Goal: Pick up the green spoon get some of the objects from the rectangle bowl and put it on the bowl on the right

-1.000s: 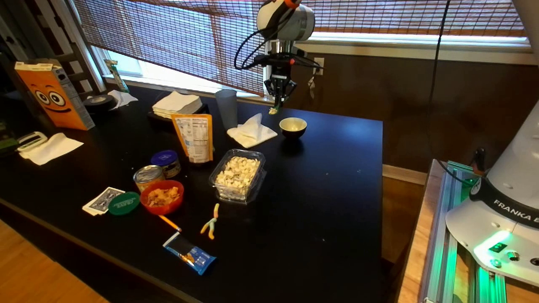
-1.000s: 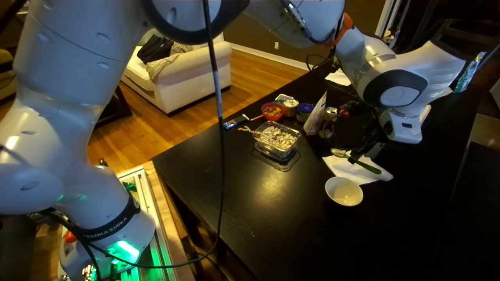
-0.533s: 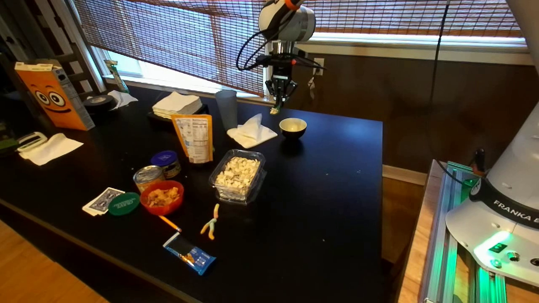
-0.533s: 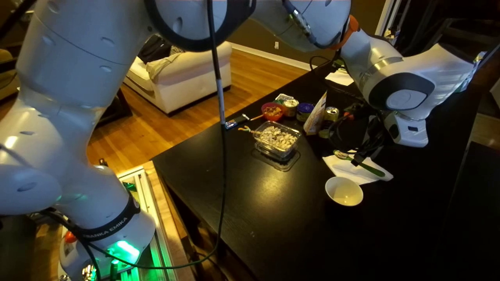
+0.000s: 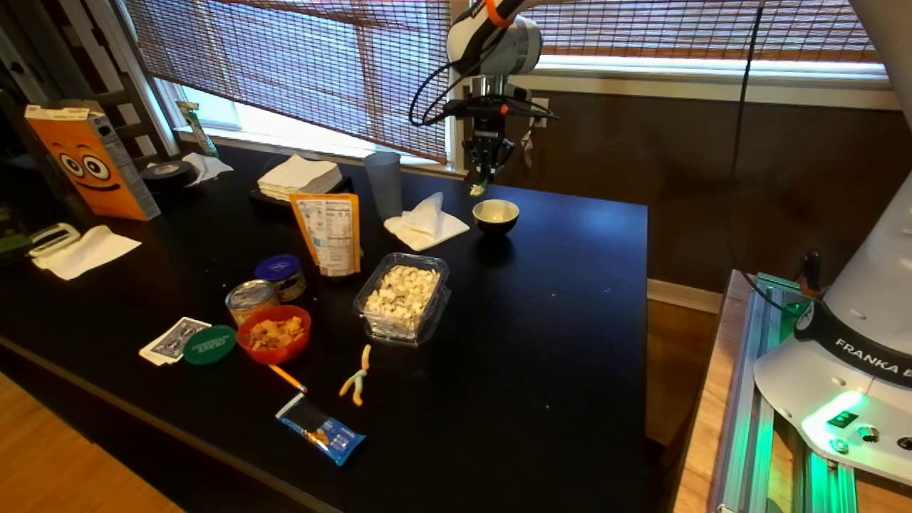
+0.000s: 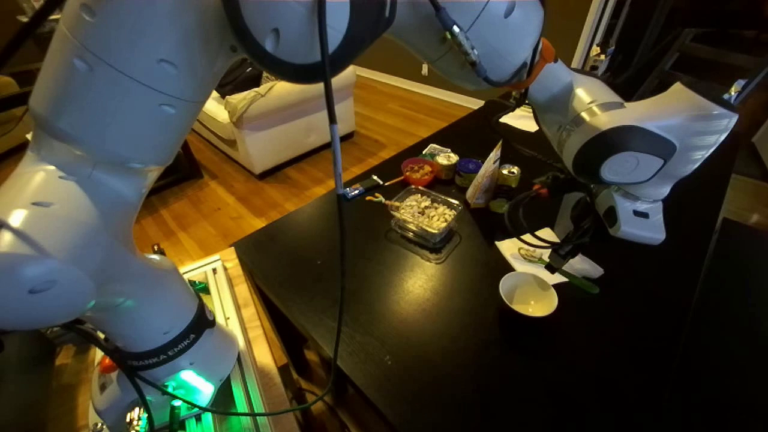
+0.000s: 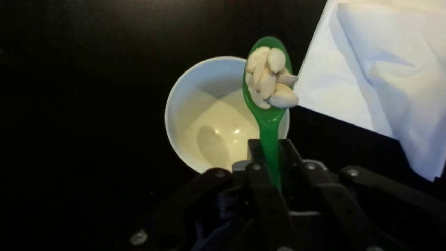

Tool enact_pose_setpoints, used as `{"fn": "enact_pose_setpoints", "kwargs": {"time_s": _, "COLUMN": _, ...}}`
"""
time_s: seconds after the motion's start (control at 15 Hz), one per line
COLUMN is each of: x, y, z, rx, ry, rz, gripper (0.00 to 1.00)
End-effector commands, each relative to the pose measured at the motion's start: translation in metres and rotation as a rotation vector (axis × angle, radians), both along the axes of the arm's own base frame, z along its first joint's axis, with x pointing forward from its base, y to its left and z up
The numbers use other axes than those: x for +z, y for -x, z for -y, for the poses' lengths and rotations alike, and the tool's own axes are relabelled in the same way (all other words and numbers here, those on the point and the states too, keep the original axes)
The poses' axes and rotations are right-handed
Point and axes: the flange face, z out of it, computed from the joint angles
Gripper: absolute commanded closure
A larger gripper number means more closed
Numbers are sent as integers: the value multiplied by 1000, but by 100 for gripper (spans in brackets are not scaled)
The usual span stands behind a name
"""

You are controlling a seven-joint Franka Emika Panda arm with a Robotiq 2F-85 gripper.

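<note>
In the wrist view's middle, fingers (image 7: 256, 150) pinch the green spoon (image 7: 269, 121) of seeds (image 7: 266, 79) across the right of the bowl (image 7: 195, 111), so carrying seems nearly done; next it should slide over and tip

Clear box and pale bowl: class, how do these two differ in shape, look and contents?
Shape: the clear box is rectangular, the pale bowl round.
Look: the clear box is see-through, the pale bowl is not.
Contents: the clear box is heaped with pale pieces, while the part of the pale bowl in view shows none.
Both stand upright with open tops.
</note>
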Motion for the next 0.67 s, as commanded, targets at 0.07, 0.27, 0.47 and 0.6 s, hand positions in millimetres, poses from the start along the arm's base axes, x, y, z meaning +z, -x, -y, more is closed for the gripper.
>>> {"fn": "enact_pose_setpoints", "kwargs": {"time_s": 0.07, "x": -11, "y": 6, "z": 21, "rx": -73, "ry": 75, "rz": -44, "gripper": 96}}
{"fn": "enact_pose_setpoints", "kwargs": {"time_s": 0.27, "x": -20, "y": 9, "z": 24, "rx": -112, "ry": 135, "rz": -44, "gripper": 96}}
{"fn": "enact_pose_setpoints", "kwargs": {"time_s": 0.47, "x": -29, "y": 9, "z": 22, "rx": -161, "ry": 226, "rz": -40, "gripper": 96}}
{"fn": "enact_pose_setpoints", "kwargs": {"time_s": 0.6, "x": -33, "y": 10, "z": 20, "rx": -189, "ry": 290, "rz": -39, "gripper": 96}}
